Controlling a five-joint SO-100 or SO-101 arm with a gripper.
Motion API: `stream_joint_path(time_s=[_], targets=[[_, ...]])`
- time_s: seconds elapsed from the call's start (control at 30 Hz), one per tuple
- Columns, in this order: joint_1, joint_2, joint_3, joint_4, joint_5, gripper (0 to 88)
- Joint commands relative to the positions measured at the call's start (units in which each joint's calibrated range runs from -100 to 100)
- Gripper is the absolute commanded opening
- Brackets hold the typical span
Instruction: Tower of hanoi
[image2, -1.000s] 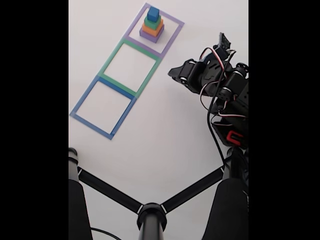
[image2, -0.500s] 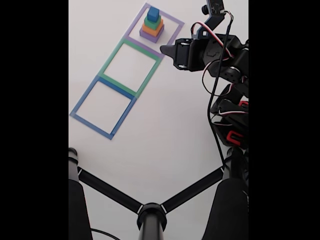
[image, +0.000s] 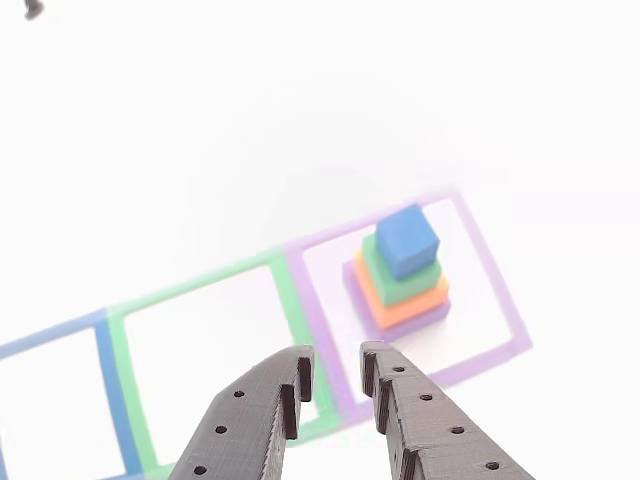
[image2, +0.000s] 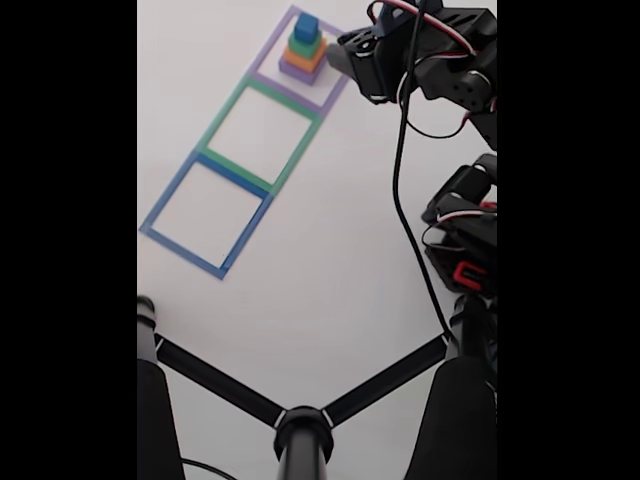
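— Two dark fingers (image: 290, 385) come up from the bottom edge of the other view, and the gripper (image: 335, 372) between them is parted by a narrow gap with nothing in it.

— Which way does the stack lie from there?

— Ahead and a little to the right in that view, apart from the tips. Nearest the fingers is the purple outline (image: 322, 300) on the table (image: 200, 130); inside it sits the purple block (image: 432, 316), then the orange block (image: 400, 308), the green block (image: 385, 275), and the blue block (image: 408, 240) on top (the smallest, so probably the first to move).

— Any long axis to line up with?

— None; the blocks are square, turned somewhat against the line of the fingers.

— And from the fixed view?

— The gripper (image2: 335, 55) hangs just beside the stack, to its right there, with the green outline (image2: 262, 125) and blue outline (image2: 207, 215) further left. How wide the jaws stand is hard to read there.

— What's hidden?

— Most of the purple block sits under the others, and the fingers' bases are cut off by the frame.
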Motion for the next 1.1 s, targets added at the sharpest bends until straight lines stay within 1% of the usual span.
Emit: stream_joint_path(time_s=[0.0, 0.03, 0.13, 0.2, 0.37, 0.47, 0.5, 0.57, 0.6, 0.63, 0.7, 0.8, 0.93, 1.07], targets=[[3.9, -1.6, -3.9, 1.4, 12.4, 1.4], [5.0, -2.3, -3.1, 1.7, 14.8, 1.4], [7.8, -3.9, -1.0, 1.6, 14.8, 1.4], [9.6, -6.1, 3.4, -0.4, 14.8, 1.4], [11.6, -11.2, 16.4, -10.5, 14.8, 1.3], [13.7, -14.2, 24.2, -16.5, 14.8, 7.9], [14.2, -14.4, 25.9, -18.2, 14.8, 11.9], [15.2, -14.9, 29.8, -22.6, 14.8, 25.7], [15.5, -15.3, 32.3, -25.3, 14.8, 30.3], [15.7, -15.6, 34.2, -27.7, 14.8, 31.8], [15.4, -15.9, 38.4, -32.7, 14.8, 32.0], [14.8, -15.6, 47.3, -47.5, 14.8, 31.5], [15.2, -11.7, 52.1, -58.2, 14.8, 32.0], [15.0, -4.1, 54.3, -70.2, 14.8, 32.0]])
